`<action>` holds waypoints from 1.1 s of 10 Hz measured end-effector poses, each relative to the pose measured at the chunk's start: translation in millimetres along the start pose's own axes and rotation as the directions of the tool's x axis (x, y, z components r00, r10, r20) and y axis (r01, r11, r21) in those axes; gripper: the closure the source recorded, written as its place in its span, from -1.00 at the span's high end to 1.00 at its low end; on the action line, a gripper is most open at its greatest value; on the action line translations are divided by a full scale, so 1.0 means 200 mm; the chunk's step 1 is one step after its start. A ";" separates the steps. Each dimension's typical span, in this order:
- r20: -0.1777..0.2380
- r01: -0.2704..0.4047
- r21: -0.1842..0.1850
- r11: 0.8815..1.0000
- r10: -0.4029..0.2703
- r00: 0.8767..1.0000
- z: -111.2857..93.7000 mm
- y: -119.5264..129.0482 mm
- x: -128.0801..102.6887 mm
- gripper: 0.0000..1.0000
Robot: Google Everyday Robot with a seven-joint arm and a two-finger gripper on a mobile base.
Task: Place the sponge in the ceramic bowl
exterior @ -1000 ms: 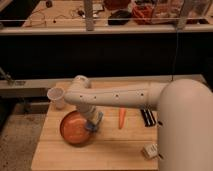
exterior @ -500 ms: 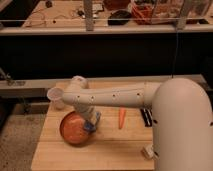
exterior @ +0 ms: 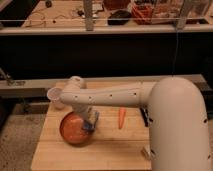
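Observation:
The ceramic bowl point(exterior: 73, 129) is orange-brown and sits on the left part of the wooden table point(exterior: 107, 150). My white arm reaches in from the right. Its gripper point(exterior: 90, 122) points down over the bowl's right rim. The blue-grey sponge point(exterior: 88, 127) is held between the dark fingers, just above the bowl's right edge. Whether the sponge touches the bowl cannot be made out.
A small white cup point(exterior: 54, 95) stands behind the bowl at the table's far left. An orange carrot point(exterior: 121, 117) lies right of the gripper. A black bar point(exterior: 145, 115) shows beside my arm, and a small white object point(exterior: 146, 152) lies near the front right edge.
The gripper and the sponge have shifted a little to the left, further over the bowl's right rim. The bowl, cup and carrot have stayed where they were.

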 end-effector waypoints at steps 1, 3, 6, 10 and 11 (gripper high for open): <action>-0.001 0.000 0.000 1.000 0.000 1.000 0.00 0.00 0.00 -0.97; -0.007 0.016 0.000 1.000 -0.016 1.000 0.01 -0.03 -0.01 -0.97; -0.014 0.023 0.001 1.000 -0.023 1.000 0.02 -0.04 -0.01 -0.87; -0.023 0.034 0.003 0.999 -0.034 0.999 0.04 -0.05 -0.02 -0.11; -0.025 0.036 0.004 0.999 -0.036 0.999 0.04 -0.06 -0.02 0.06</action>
